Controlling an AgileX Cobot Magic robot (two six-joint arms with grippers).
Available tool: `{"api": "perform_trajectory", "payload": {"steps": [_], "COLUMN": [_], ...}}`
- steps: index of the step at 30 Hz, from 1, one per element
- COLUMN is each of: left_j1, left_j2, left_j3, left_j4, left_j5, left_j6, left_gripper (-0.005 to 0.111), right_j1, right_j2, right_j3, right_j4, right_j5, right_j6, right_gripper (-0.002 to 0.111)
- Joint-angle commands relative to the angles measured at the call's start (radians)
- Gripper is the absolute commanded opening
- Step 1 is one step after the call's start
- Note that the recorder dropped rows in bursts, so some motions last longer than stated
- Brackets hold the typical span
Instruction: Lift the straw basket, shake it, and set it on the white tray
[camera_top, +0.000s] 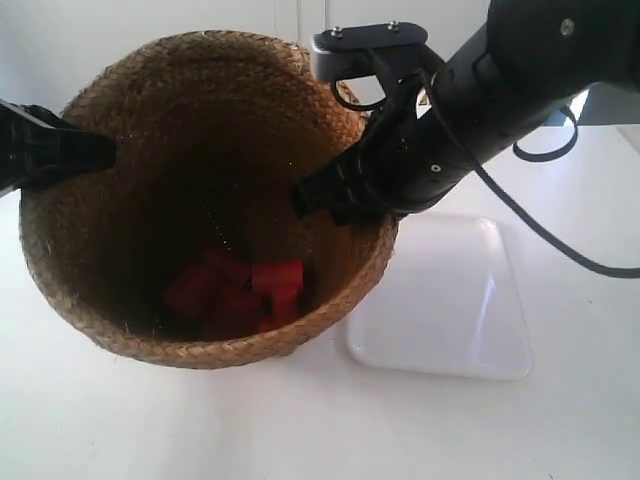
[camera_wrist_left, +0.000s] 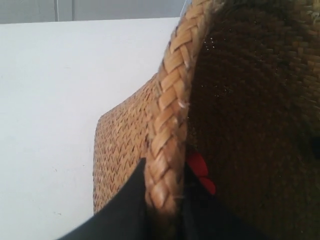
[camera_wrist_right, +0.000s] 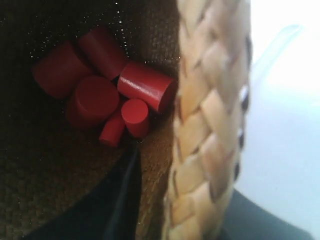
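The straw basket (camera_top: 120, 290) fills the left and middle of the exterior view, its dark mouth tipped toward the camera, with its base hidden. My left gripper (camera_top: 100, 150) is shut on the rim at the exterior view's left. The left wrist view shows the braided rim (camera_wrist_left: 172, 100) pinched in that gripper (camera_wrist_left: 162, 185). My right gripper (camera_top: 315, 195) is shut on the opposite rim. The right wrist view shows the braid (camera_wrist_right: 210, 100) clamped in it (camera_wrist_right: 185, 200). The white tray (camera_top: 450, 300) lies flat just right of the basket, also visible past the rim (camera_wrist_right: 275, 45).
Several red cylinders (camera_top: 245, 290) lie in the bottom of the basket, seen close up as cylinders (camera_wrist_right: 100, 85) in the right wrist view. A black cable (camera_top: 540, 235) hangs from the right arm above the tray. White table (camera_top: 300, 430) surrounds everything.
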Motion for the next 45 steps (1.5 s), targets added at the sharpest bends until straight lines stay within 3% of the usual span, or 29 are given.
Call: {"api": "perform_trajectory", "payload": {"steps": [1, 8, 25, 36, 45], "left_j1": [-0.002, -0.002, -0.002, -0.002, -0.002], "left_j2": [-0.029, -0.035, 0.011, 0.013, 0.013], "left_j3": [-0.004, -0.004, -0.004, -0.004, -0.004], "left_j4": [-0.036, -0.047, -0.112, -0.001, 0.097], "left_j5": [-0.090, 0.054, 0.069, 0.044, 0.142], "left_j6": [0.040, 0.038, 0.043, 0.087, 0.087], "left_gripper": [0.000, 0.000, 0.000, 0.000, 0.000], "right_j1": [-0.001, -0.001, -0.001, -0.001, -0.001], "right_j2": [0.000, 0.000, -0.007, 0.013, 0.067], "right_j3": [0.010, 0.050, -0.053, -0.076, -0.076], "right_j4": [-0.004, -0.016, -0.020, -0.024, 0.036], "right_j5": [0.027, -0.015, 0.127, 0.219, 0.158], "right_j6": [-0.050, -0.038, -0.044, -0.087, -0.085], "right_gripper": [0.000, 0.000, 0.000, 0.000, 0.000]}}
